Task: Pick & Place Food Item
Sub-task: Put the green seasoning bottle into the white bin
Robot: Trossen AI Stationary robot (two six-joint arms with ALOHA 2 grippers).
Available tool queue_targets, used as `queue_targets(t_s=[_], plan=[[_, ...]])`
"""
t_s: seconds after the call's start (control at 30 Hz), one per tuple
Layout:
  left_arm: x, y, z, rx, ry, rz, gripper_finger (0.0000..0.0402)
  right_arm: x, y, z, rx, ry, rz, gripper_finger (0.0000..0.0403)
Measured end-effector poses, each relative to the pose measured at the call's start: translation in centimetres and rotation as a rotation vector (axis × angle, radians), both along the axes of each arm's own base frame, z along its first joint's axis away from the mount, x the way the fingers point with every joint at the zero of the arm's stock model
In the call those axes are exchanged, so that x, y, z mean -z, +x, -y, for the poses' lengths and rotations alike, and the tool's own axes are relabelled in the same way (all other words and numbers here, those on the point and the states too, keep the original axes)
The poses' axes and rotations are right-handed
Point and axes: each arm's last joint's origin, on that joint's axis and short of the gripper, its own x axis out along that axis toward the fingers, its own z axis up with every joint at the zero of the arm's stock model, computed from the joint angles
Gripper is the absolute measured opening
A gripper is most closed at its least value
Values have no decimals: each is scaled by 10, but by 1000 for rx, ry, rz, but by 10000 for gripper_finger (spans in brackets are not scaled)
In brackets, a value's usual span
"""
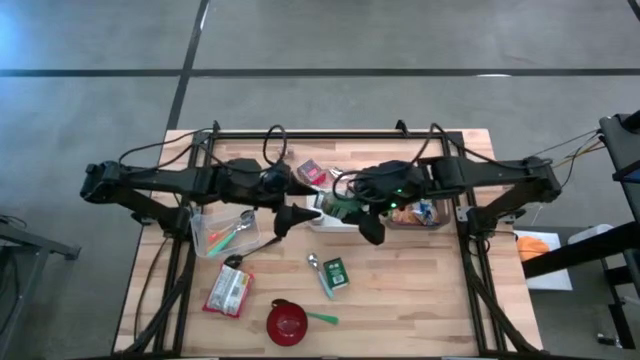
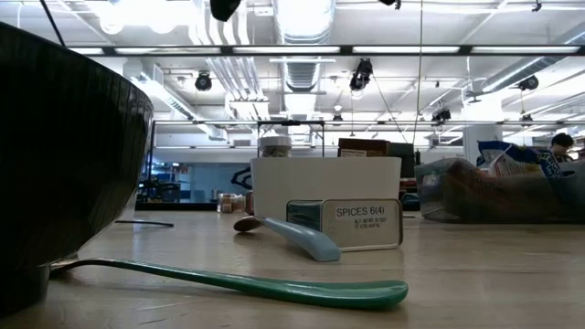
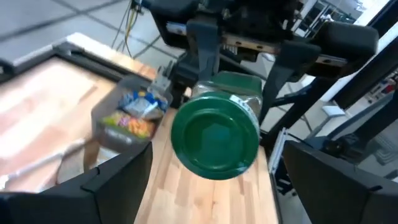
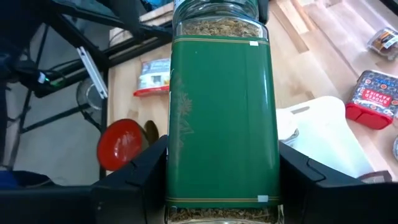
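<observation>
Overhead, the wooden tabletop [image 1: 420, 290] carries both dark arms, which meet near its middle above a white tray [image 1: 335, 218]. Held there between them is a green herb jar [image 4: 222, 118], its glass ends showing dried flakes and its green lid [image 3: 215, 144] facing the left wrist camera. The right hand [image 4: 221, 186] pinches this jar, one dark finger flat against each long side of the green label, and the jar hangs above the tabletop and the tray rather than resting on either. The left hand [image 3: 214, 186] stands spread wide just before the lid, its fingers apart from the jar on both sides. Nearer the tabletop's front edge lie a red bowl [image 1: 286, 322] with a green spoon [image 2: 265, 285] beside it, a red snack packet [image 1: 229, 292], and a small green spice box [image 1: 336, 272] touching a pale blue spoon [image 2: 297, 237].
</observation>
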Motion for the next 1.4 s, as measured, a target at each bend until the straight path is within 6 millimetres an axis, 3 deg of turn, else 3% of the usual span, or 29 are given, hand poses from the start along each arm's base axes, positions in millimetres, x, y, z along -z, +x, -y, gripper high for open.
queue_targets(t_s=[0.3, 0.83, 1.03, 1.33, 1.4], plan=[[-4, 6, -6, 10, 112, 74, 362, -2, -11, -7, -19, 23, 9, 193], [-3, 17, -4, 129, 51, 143, 356, -5, -4, -9, -32, 20, 87, 193], [-5, 17, -2, 178, 40, 163, 306, -6, -3, -9, -44, 8, 97, 193], [-6, 17, -1, 204, 34, 174, 191, -7, -3, -10, -62, 8, 108, 193], [-6, 17, -2, 207, 33, 174, 191, -7, -3, -10, -66, 4, 114, 193]])
